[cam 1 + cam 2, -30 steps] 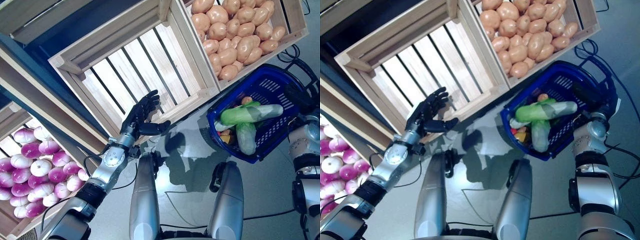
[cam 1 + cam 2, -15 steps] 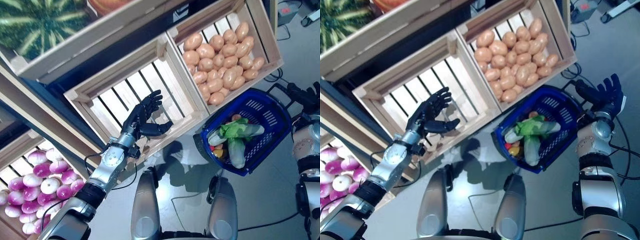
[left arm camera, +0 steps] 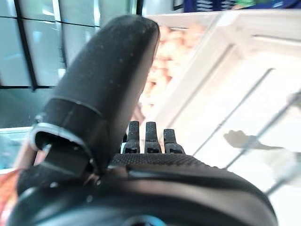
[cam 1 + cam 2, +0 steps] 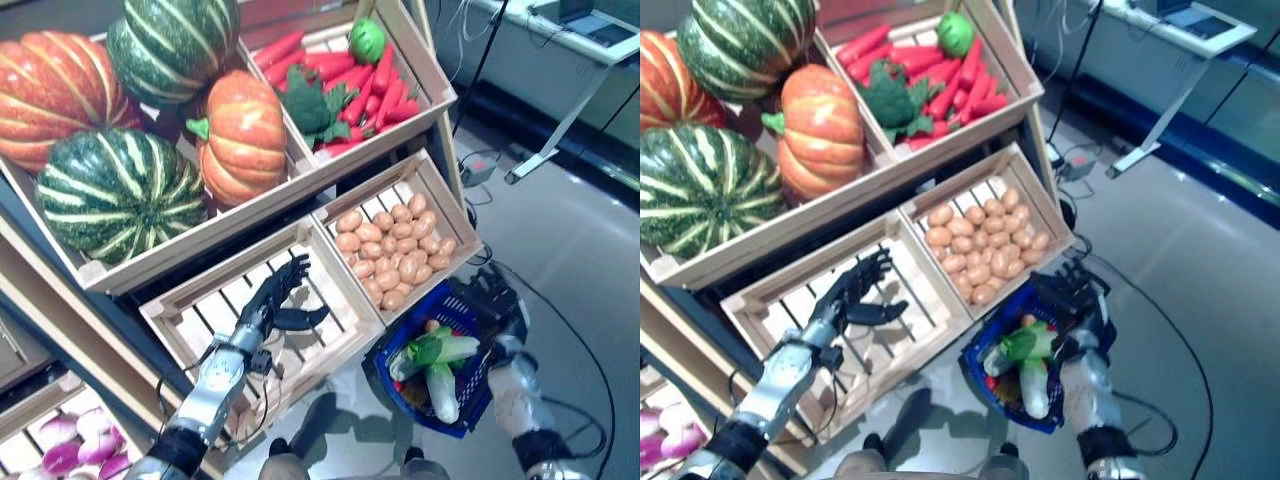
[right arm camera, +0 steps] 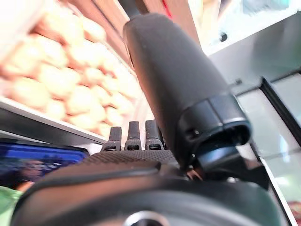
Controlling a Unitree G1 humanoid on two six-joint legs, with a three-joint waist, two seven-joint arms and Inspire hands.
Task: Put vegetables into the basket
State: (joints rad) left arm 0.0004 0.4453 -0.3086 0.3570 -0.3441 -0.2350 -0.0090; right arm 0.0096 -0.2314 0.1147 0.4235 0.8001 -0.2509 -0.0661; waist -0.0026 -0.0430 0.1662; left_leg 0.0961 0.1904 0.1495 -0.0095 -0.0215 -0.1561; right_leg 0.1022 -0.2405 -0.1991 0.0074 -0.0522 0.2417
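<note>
Low in the frame we see the left hand (image 4: pixel 277 300) raised over the empty slatted crate (image 4: pixel 195 315), its arm reaching up from the lower left. Its fingers (image 4: pixel 291 273) are straight and spread, thumb out to the side, holding nothing. At lower right the blue basket (image 4: pixel 985 338) sits by the right hand (image 4: pixel 1072 292), which stands at its far rim, fingers extended. The basket holds green vegetables (image 4: pixel 437 350). Just above it sits the crate of potatoes (image 4: pixel 395 250); carrots (image 4: pixel 385 80) and pumpkins (image 4: pixel 240 135) fill the upper shelf.
</note>
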